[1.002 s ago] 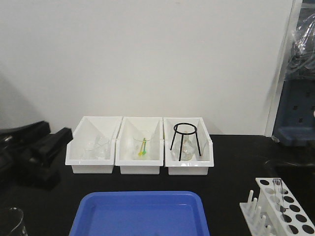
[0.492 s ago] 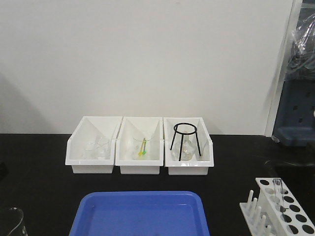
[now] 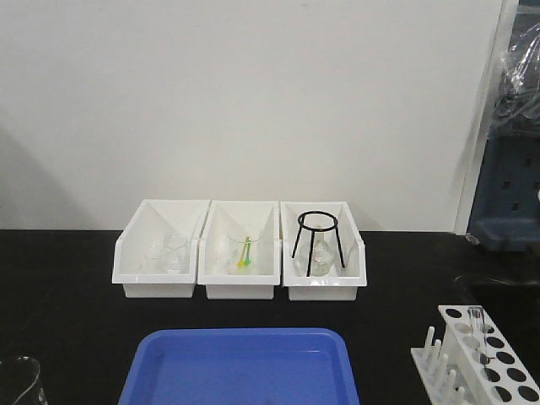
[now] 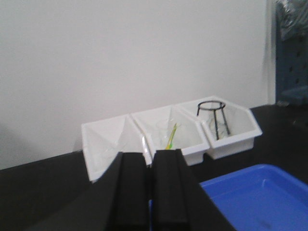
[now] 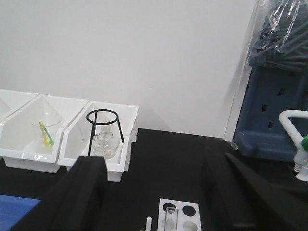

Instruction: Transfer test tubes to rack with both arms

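The right gripper (image 5: 154,192) is held level and wide open short of the rack (image 5: 178,216), where one test tube (image 5: 171,217) is standing ahead and lower down. The left gripper (image 4: 150,192) is pinching nearly closed, seemingly on nothing.

The desk (image 3: 67,321) had a flat black top that ran back to a plain white wall. Three white bins stood on it side by side in a row near the wall, touching one another: a left bin (image 3: 160,287), a middle bin (image 3: 240,288) and a right bin (image 3: 326,291). In front of them, apart from the row, lay a blue tray (image 3: 240,367). A white rack (image 3: 477,363) stood at the front right corner, and a clear beaker (image 3: 18,381) stood at the front left corner, well apart from the tray.
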You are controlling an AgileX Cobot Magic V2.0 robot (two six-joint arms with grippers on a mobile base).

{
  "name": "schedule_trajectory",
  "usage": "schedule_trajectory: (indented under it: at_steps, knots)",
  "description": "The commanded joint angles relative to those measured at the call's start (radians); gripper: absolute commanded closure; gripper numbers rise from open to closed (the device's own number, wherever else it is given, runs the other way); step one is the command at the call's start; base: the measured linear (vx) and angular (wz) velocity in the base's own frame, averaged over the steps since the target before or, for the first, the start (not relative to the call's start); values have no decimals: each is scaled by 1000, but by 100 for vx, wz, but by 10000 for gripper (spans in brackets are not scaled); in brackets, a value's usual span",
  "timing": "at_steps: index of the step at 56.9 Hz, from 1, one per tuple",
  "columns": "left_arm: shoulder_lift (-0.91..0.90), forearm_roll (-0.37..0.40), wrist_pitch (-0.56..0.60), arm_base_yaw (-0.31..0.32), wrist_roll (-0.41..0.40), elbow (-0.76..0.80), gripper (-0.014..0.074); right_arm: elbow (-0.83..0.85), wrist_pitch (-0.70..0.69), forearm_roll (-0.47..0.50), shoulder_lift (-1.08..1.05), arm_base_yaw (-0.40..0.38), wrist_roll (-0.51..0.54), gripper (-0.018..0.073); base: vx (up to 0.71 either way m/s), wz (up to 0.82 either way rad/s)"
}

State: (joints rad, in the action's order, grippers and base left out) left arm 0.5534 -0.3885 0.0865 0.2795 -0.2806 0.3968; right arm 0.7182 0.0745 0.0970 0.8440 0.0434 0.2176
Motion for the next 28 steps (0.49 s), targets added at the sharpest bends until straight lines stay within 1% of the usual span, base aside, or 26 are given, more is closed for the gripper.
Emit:
schedule_trajectory:
  at_steps: [1,2,5,7,10,16,19,23,28]
  knots:
    - [-87,117,-44,-33,141,-13,574,33,-81,-9,-10,-6,3,69,0,0]
    - [-110,138,-58,-48,162,-21,605,33,-81,-9,-10,-6,3,69,0,0]
    - [-165,184,-86,-87,206,-57,603,33,-81,-9,-10,-6,3,69,0,0]
    - [-206,204,-95,-117,213,-82,603,33,-81,-9,-10,-6,3,69,0,0]
    - [-274,214,-106,-166,214,-118,602,33,-81,-9,-10,-6,3,69,0,0]
    - [-390,219,-107,-235,214,-202,602,33,-81,-9,-10,-6,3,69,0,0]
    - [-430,220,-107,-255,214,-241,602,33,-81,-9,-10,-6,3,69,0,0]
    - [-491,247,-107,-277,214,-296,602,33,-81,-9,-10,-6,3,69,0,0]
    - [-556,274,-102,-284,214,-355,602,33,-81,-9,-10,-6,3,69,0,0]
